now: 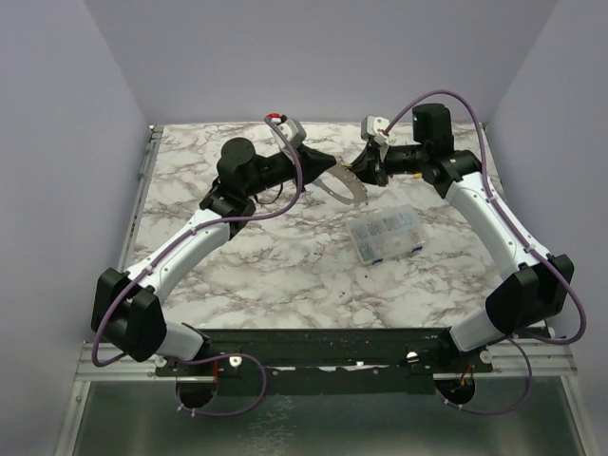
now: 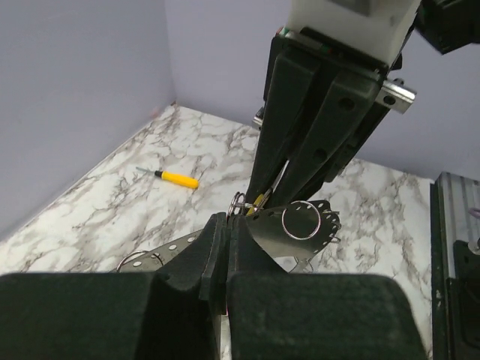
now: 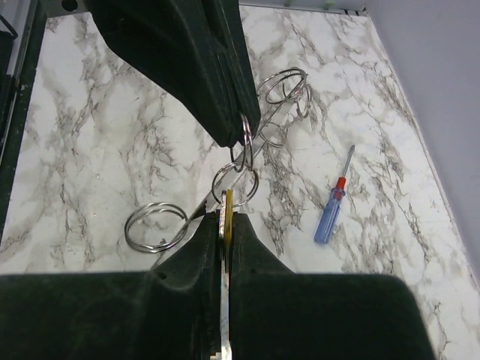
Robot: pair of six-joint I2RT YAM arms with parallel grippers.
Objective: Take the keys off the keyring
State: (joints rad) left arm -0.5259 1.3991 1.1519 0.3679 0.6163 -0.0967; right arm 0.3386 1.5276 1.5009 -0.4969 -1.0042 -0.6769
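The keyring (image 2: 270, 229), a wide grey metal band with holes, hangs above the marble table between both arms; the top view shows it as a curved strip (image 1: 348, 186). My left gripper (image 2: 227, 222) is shut on a small wire ring of this band. Small wire rings (image 2: 302, 220) hang from it. My right gripper (image 3: 225, 219) is shut on a thin yellow key (image 3: 227, 204) seen edge-on, which sits on one small ring (image 3: 235, 184). In the left wrist view, the right gripper's fingers (image 2: 300, 142) come down to that key (image 2: 262, 199). Other keys cannot be made out.
A clear plastic compartment box (image 1: 385, 234) lies on the table (image 1: 285, 266) right of centre. A blue-and-red screwdriver (image 3: 332, 207) lies below the left gripper's side. A yellow-handled screwdriver (image 2: 176, 178) lies near the far wall. Purple walls enclose the table.
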